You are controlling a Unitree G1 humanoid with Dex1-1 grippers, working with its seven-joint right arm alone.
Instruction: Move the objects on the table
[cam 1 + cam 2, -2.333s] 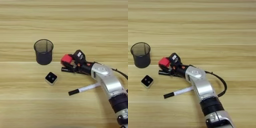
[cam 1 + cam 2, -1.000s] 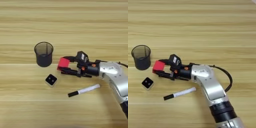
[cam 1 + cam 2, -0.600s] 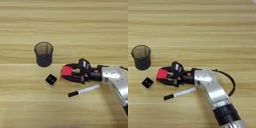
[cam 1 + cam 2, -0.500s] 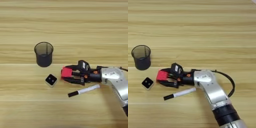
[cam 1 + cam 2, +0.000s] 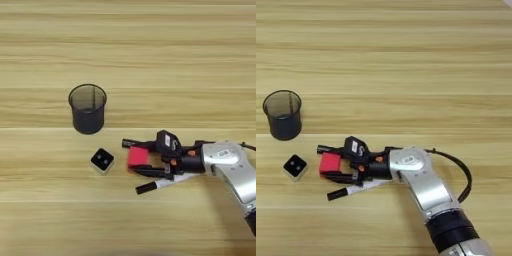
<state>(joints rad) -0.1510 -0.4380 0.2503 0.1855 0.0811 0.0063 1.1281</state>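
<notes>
Our hand (image 5: 136, 157) has carried the red cube (image 5: 138, 156) down and a little toward the frame's right over the last couple of seconds; the two black fingers are closed on it. It now sits low at centre frame, just above the white-barrelled marker (image 5: 161, 183), whose black cap points lower left. The mesh cup (image 5: 87, 108) and the small white block (image 5: 102, 160) on the counter (image 5: 150, 60) have not moved. We judge the cube is being relocated, not yet set down.

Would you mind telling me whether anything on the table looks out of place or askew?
Nothing looks damaged or spilled. The mesh cup stands upright, and the small cube sits apart. The white marker lies slanted, partly under the right gripper, which has the red cube between its fingers.
</notes>
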